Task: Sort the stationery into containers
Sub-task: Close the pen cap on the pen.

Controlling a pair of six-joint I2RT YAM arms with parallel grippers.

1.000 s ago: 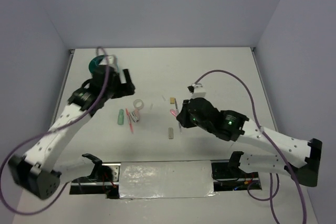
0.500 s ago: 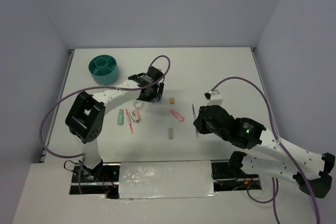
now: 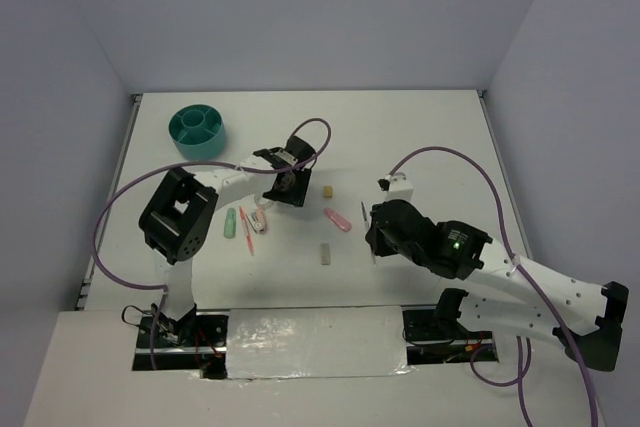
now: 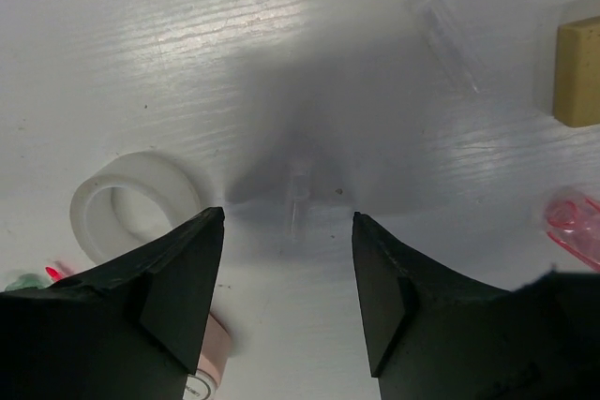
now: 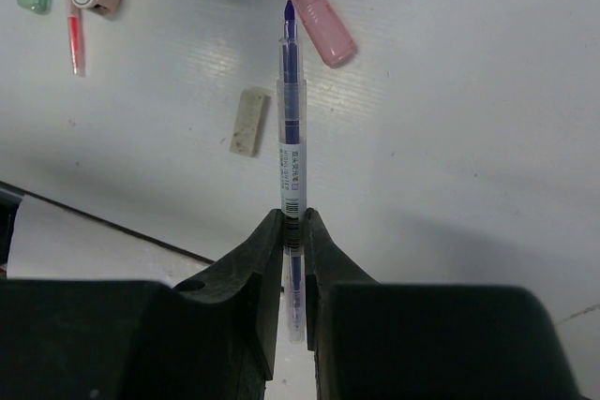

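The teal cup stands at the far left. My left gripper is open, low over the table beside the clear ring; a small clear cap lies between its fingertips. My right gripper is shut on a dark blue pen, held above the table. A pink oblong piece, two tan blocks, a pale green piece and a pink pen lie mid-table.
A pink correction-tape piece lies just near of the ring. A second clear cap lies by the far tan block. The table's near edge shows in the right wrist view.
My left arm swung from beside the teal cup to the items mid-table and came down by the ring. My right gripper kept hold of the blue pen and drew back to the right.
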